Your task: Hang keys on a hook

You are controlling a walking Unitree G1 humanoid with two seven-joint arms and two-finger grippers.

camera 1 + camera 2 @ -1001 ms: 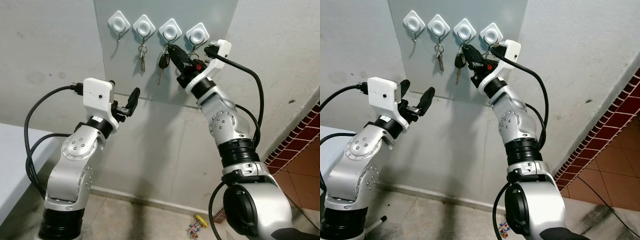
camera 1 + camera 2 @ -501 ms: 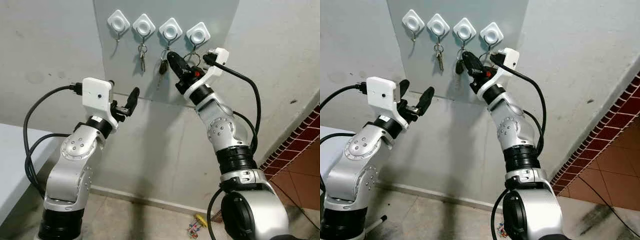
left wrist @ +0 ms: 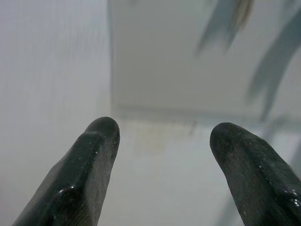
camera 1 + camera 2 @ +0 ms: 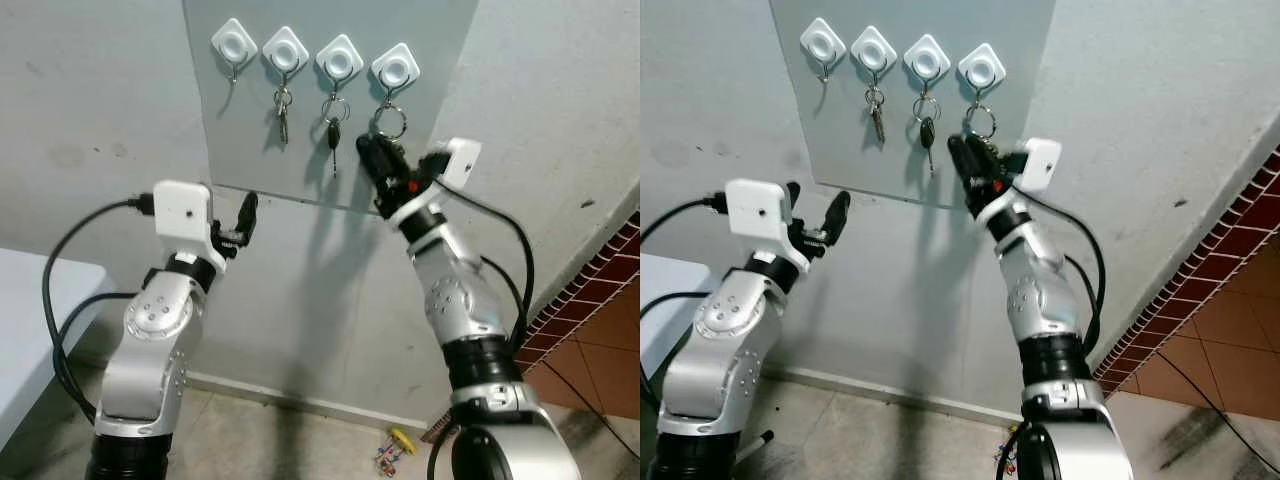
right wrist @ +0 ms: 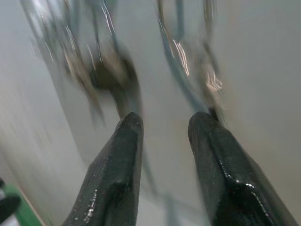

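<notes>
**A:** Right gripper has its jaws a little apart with nothing between them. It sits at the lower part of the panel, under the fourth hook. Left gripper is spread wide and empty, off the panel's lower left corner.

**B:** So where are the keys?

**A:** The black key hangs from the third hook. A ring is on the fourth, and a small bunch on the second. The first hook is bare.

**B:** Looks hung to me. What's left?

**A:** I'd guess just the retreat. Pull the right gripper straight down and away from the panel, fingers open, so it can't snag that ring or knock the key loose.
</notes>
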